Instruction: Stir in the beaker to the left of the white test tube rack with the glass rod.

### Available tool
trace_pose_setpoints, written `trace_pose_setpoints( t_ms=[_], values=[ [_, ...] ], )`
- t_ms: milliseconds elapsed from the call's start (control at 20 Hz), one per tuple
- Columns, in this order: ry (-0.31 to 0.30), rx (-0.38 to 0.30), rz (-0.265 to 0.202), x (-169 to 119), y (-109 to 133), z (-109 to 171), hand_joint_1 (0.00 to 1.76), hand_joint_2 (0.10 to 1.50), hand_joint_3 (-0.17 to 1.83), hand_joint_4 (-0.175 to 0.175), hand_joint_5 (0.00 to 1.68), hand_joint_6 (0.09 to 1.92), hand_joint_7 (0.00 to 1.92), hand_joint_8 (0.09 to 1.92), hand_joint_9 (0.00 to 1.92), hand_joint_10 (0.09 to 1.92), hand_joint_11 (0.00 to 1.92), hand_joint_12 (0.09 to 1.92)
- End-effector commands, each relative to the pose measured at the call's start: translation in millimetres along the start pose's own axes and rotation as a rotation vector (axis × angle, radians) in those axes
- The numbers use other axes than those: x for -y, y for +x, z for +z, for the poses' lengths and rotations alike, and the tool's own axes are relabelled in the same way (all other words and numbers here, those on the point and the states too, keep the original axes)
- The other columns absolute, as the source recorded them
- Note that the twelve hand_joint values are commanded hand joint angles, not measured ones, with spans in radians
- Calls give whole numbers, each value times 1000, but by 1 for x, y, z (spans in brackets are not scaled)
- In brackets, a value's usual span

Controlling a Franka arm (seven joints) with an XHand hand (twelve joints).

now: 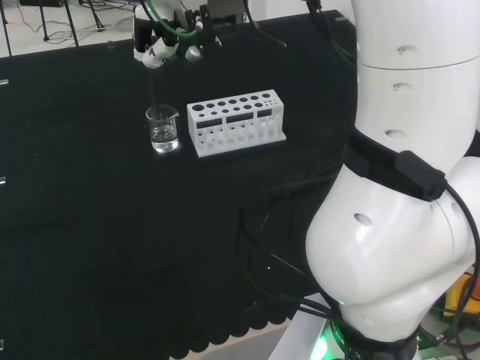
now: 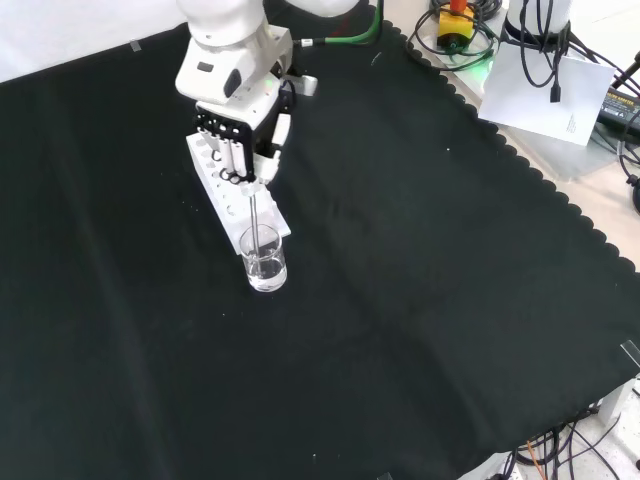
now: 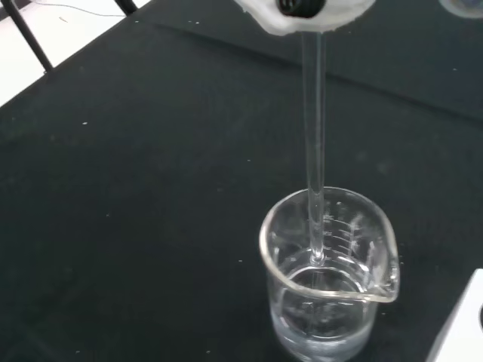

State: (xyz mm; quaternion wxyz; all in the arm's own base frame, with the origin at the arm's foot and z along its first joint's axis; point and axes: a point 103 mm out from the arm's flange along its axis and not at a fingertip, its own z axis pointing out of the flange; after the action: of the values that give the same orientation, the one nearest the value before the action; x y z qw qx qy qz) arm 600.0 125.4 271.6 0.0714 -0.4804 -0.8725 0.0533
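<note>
A small clear glass beaker (image 1: 163, 129) (image 2: 265, 262) (image 3: 328, 273) with a little clear liquid stands on the black cloth, just left of the white test tube rack (image 1: 236, 122) (image 2: 230, 190) in the head view. The hand (image 1: 166, 43) (image 2: 240, 140) hangs above the beaker, its fingers curled round the top of a thin glass rod (image 2: 257, 215) (image 3: 314, 151). The rod hangs nearly upright. Its lower end is inside the beaker, at about the liquid's surface in the wrist view.
The arm's big white links (image 1: 405, 187) stand at the right of the head view. Cables, papers and a yellow device (image 2: 455, 25) lie beyond the cloth's scalloped edge in the front view. Black cloth (image 2: 420, 300) spreads around the beaker and rack.
</note>
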Motion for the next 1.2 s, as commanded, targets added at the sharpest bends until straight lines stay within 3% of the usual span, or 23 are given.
trace_pose_setpoints(
  t_ms=[50,450,900,1000,1200],
  values=[
    [10,-9,36,10,-21,4,1332,1029,-175,-175,1479,87,1382,597,1736,445,1707,410],
    [16,-25,69,32,-23,0,1332,1028,-175,-175,1479,87,1382,596,1737,443,1707,409],
    [25,-16,13,32,19,1,1332,1028,-175,-175,1479,87,1382,596,1738,441,1708,408],
    [22,-49,13,28,22,1,1332,1029,-175,-175,1479,87,1382,595,1738,441,1708,408],
    [18,-48,7,17,15,2,1332,1028,-175,-175,1480,87,1382,595,1739,440,1708,407]
  ],
)
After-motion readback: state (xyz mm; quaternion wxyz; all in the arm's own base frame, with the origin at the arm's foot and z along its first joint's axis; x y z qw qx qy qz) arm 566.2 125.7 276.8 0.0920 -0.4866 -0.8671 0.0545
